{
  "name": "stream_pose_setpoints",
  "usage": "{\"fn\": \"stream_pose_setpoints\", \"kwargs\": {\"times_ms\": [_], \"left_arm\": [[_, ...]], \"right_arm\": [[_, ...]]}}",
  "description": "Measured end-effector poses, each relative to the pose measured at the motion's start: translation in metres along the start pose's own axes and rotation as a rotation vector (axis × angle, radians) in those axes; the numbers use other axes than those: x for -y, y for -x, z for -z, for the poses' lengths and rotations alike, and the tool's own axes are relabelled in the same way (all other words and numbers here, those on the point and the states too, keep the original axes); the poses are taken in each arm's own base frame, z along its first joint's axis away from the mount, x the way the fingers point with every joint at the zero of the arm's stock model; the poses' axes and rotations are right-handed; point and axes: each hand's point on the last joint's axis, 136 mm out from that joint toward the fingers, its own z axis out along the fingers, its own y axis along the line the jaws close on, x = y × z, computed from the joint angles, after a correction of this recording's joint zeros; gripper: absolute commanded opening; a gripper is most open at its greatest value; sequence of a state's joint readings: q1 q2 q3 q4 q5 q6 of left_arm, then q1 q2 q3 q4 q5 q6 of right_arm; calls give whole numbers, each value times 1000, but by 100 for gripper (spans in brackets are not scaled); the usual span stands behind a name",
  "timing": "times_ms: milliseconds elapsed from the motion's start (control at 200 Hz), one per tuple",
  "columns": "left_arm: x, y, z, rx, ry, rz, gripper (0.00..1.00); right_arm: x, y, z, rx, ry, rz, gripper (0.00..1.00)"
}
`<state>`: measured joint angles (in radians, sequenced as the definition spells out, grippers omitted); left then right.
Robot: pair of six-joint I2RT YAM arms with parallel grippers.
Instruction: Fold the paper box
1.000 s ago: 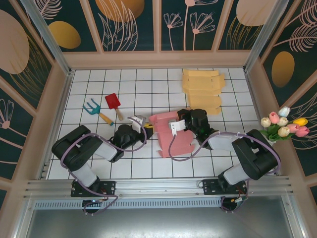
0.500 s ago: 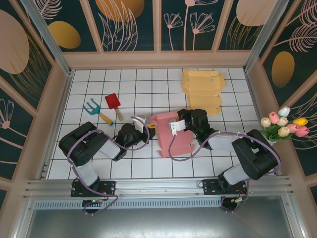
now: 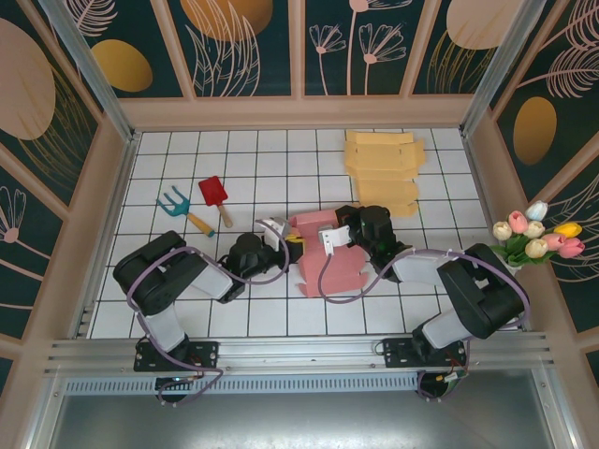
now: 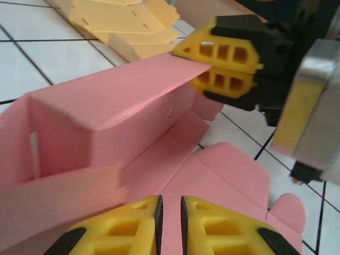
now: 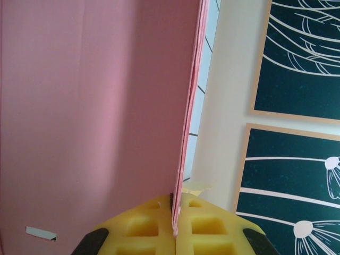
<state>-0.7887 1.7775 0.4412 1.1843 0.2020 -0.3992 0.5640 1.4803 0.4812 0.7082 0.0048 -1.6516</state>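
Mid-fold, I have the right jaws clamped on a raised wall of the box [image 4: 106,101], left jaws nearly closed, hold unclear; next I'd tuck its near flap [image 4: 58,194] inward.

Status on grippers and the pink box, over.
Right gripper shut on pink box wall. Left gripper nearly closed at box opening, grip unclear. Yellow blanks lie apart.

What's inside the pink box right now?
Nothing visible inside the pink box: just its bare pink floor and walls. Its own folded flap hides one corner.
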Motion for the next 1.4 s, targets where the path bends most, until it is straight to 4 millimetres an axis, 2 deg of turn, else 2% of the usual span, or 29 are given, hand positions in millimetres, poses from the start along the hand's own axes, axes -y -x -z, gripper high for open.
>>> {"fn": "stream_pose_setpoints", "kwargs": {"times_ms": [150, 335, 440, 606, 726, 866, 991, 1051, 1106, 1251, 1396], "left_arm": [[3, 0, -8, -2, -10, 6, 17], [-1, -1, -7, -4, 14, 13, 17], [-4, 1, 8, 3, 52, 12, 17], [-1, 21, 42, 85, 91, -3, 17], [-3, 26, 57, 114, 123, -12, 18], [-19, 24, 63, 116, 194, -13, 19], [-53, 20, 73, 109, 278, 14, 19], [-69, 16, 73, 92, 315, 29, 20], [-75, 7, 70, 63, 318, 38, 21], [-75, -15, 55, -18, 267, 46, 22], [-71, -17, 40, -37, 220, 31, 22]], "right_arm": [[0, 0, 0, -2, 0, 0, 0], [0, 0, 0, -2, 0, 0, 0], [0, 0, 0, -2, 0, 0, 0], [0, 0, 0, -2, 1, 0, 0], [0, 0, 0, -2, 1, 0, 0], [0, 0, 0, -2, 1, 0, 0], [-1, 0, 0, -2, 2, 0, 0], [0, 0, 0, -2, 2, 0, 0], [0, 0, 0, -2, 2, 0, 0], [0, 0, 0, -2, 2, 1, 0], [-1, 0, 0, -3, 3, 1, 0]]}}
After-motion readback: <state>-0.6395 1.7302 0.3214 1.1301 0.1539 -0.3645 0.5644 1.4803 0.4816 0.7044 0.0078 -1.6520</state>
